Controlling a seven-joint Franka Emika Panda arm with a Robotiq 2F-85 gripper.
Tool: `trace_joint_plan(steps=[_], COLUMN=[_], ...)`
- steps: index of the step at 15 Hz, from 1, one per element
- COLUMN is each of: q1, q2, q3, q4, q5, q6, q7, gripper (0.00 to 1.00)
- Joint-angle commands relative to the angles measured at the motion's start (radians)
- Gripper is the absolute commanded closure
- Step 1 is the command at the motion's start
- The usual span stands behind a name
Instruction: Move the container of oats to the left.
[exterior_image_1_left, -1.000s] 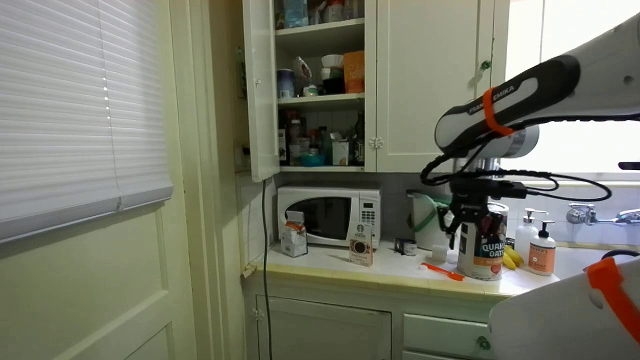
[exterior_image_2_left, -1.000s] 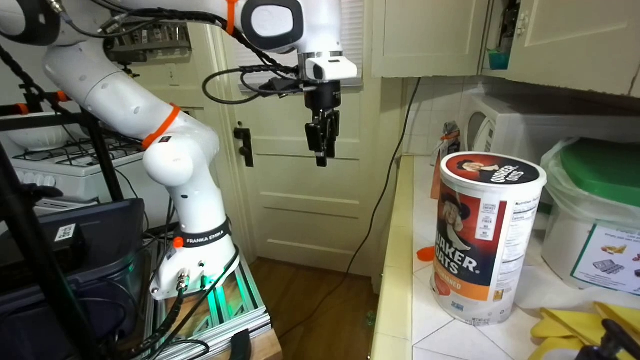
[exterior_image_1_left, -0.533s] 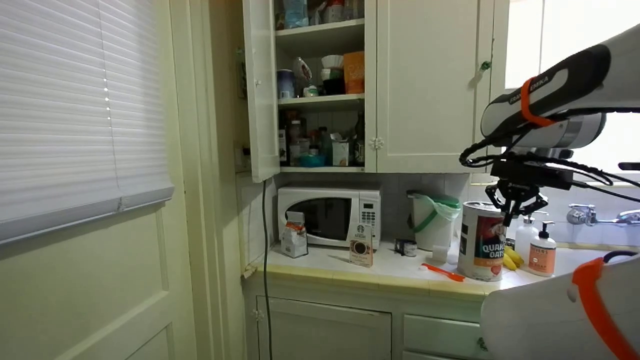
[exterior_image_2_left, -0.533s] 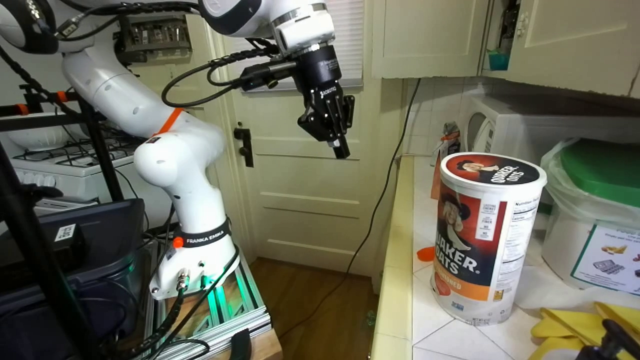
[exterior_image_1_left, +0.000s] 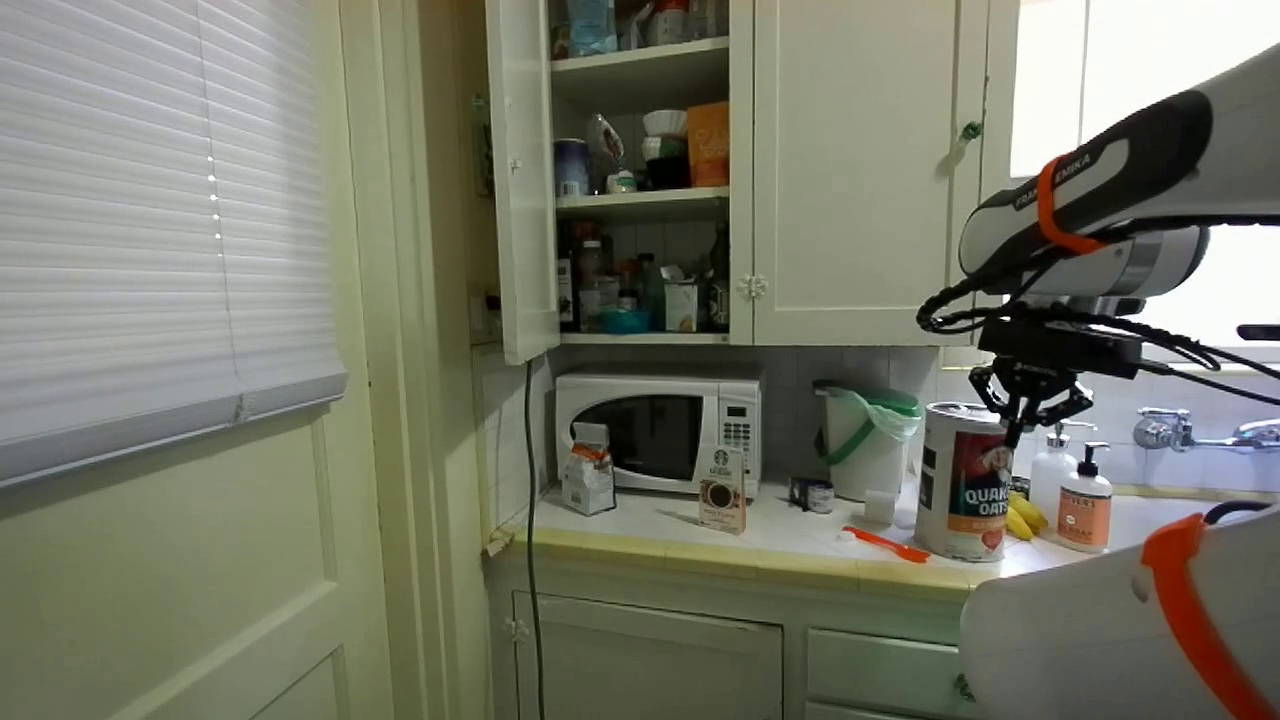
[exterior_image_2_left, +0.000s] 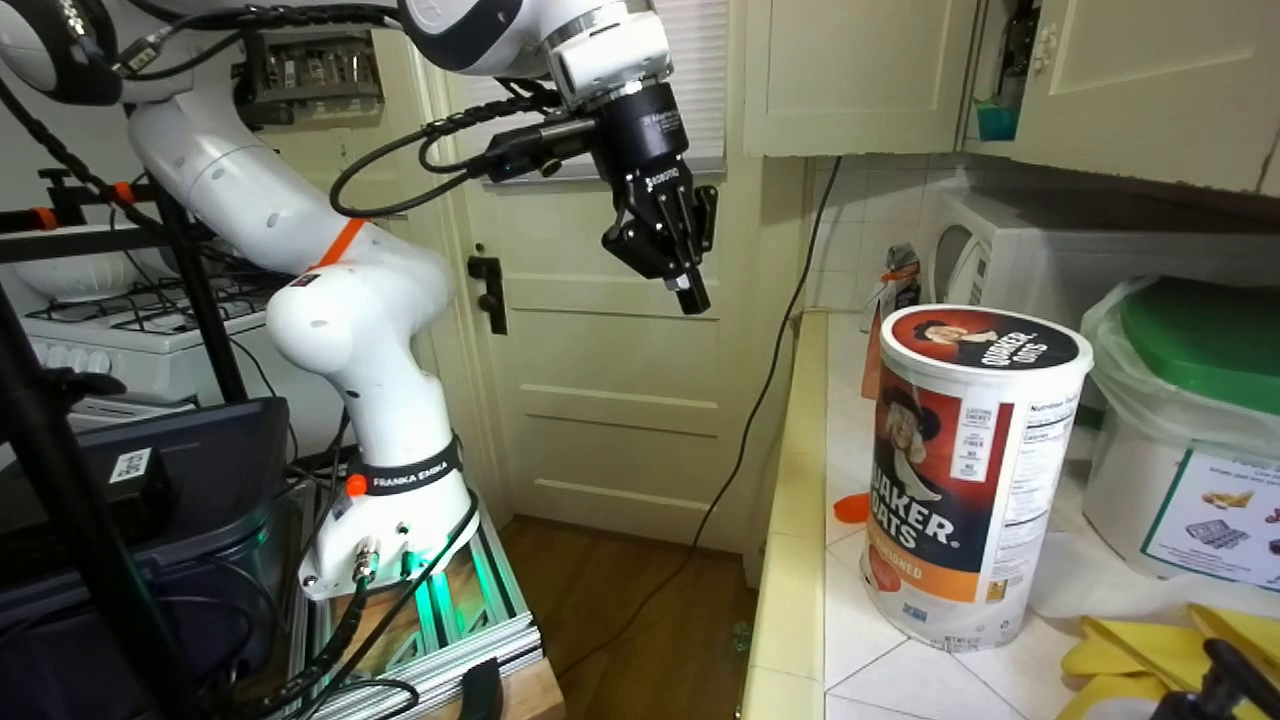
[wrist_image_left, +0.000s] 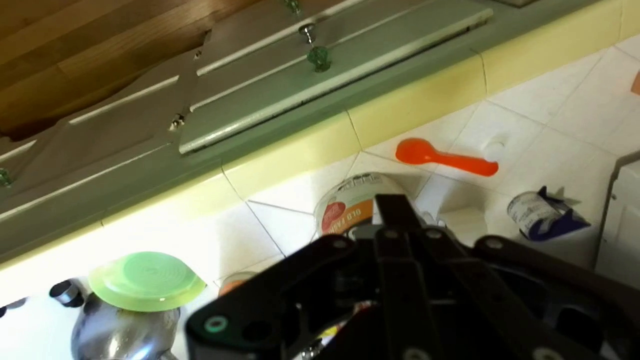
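Observation:
The container of oats (exterior_image_2_left: 960, 480), a tall red-and-white Quaker canister, stands upright on the counter in both exterior views. My gripper (exterior_image_2_left: 692, 298) hangs in the air off the counter's front edge, tilted so its fingertips point toward the canister, with a gap between gripper and canister. Against the camera's line of sight, the gripper (exterior_image_1_left: 1012, 440) overlaps the canister's label (exterior_image_1_left: 980, 490) in an exterior view. In the wrist view the jaws are together with nothing between them, and they cover most of the canister (wrist_image_left: 350, 212); only its lower label shows past the fingers.
An orange spoon (exterior_image_1_left: 885, 543) lies left of the canister. Behind stands a white bin (exterior_image_2_left: 1140, 500) with a green lid. Soap bottles (exterior_image_1_left: 1083, 510) and yellow bananas (exterior_image_1_left: 1025, 512) are to the right. A coffee box (exterior_image_1_left: 722, 490) and the microwave (exterior_image_1_left: 640, 385) stand farther left.
The gripper has shut from a partly open stance. It has tilted from straight down toward the counter and shifted right in an exterior view. The canister has stayed put.

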Motion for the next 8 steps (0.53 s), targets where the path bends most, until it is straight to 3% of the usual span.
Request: trace_joint_plan(steps=[1, 5, 8], q1=[-0.058, -0.165, -0.230], q2=[0.119, 0.320, 0.485], q3=[0.015, 0.024, 0.027], q4=[0.035, 0.109, 0.210], q5=[-0.002, -0.009, 0.011], q6=[0.177, 0.338, 0.384], q7=[0.089, 0.176, 0.254], gripper=[1.00, 1.00, 1.00])
